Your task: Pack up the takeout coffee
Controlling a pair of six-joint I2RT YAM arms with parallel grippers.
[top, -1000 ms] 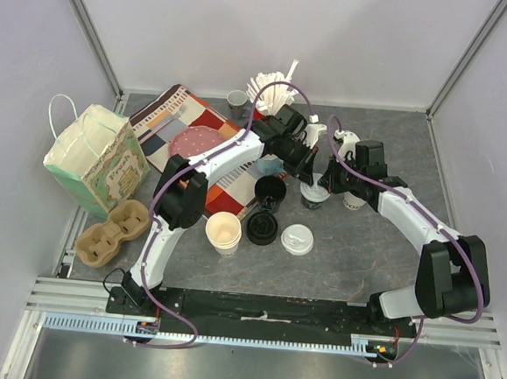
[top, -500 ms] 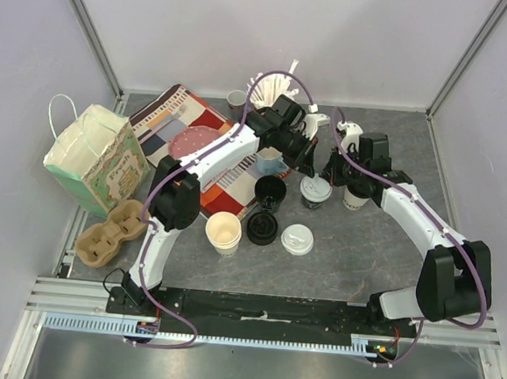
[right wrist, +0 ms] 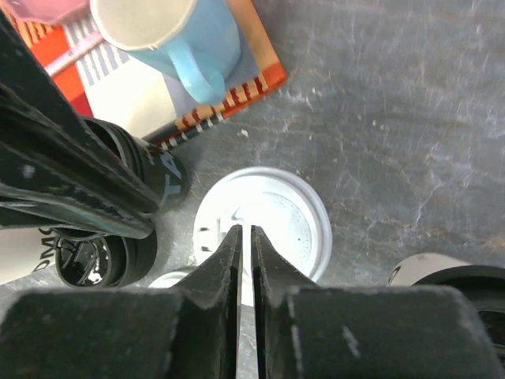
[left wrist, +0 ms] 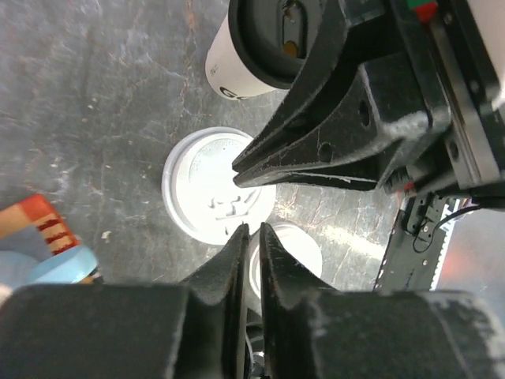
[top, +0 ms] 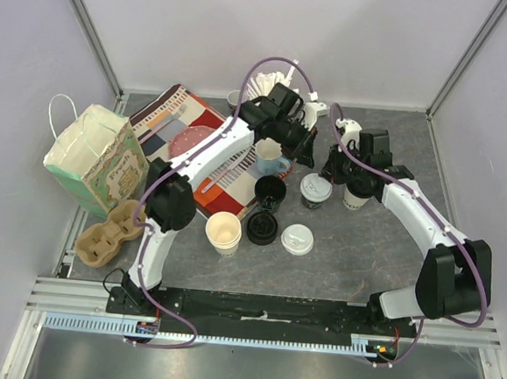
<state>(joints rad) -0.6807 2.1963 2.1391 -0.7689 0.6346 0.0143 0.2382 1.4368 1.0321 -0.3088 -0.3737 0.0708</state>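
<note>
left end effector (left wrist: 249,241): you are looking at fingers sitting almost together with only a thin slit between them, gripping nothing; it is hovering above the white-lidded cup.
right end effector (right wrist: 245,237): it is sitting narrow too, fingers nearly touching, nothing between them; it is pointing down over the same cup, with its tips close to the left end effector.
white-lidded cup (top: 315,190): it is standing upright on the grey surface (top: 379,270) with its lid on, between the black mug and the black-lidded cup, and neither end effector is holding it.
black-lidded cup (top: 355,197): it is standing upright just to the right of the white-lidded cup, below the right arm's wrist, with its lid on.
loose white lid (top: 298,239): it is lying flat on the surface, nearer the arm bases than both cups.
black mug (top: 269,191): it is standing just left of the white-lidded cup.
blue mug (top: 269,158): it is sitting on the corner of the patterned mat (top: 176,113), handle toward the cups.
open paper cup (top: 224,233): it is standing near the mat's front edge.
cardboard carrier (top: 109,235): it is lying at the left edge of the surface beside the paper bag (top: 93,159), well apart from both lidded cups.
</note>
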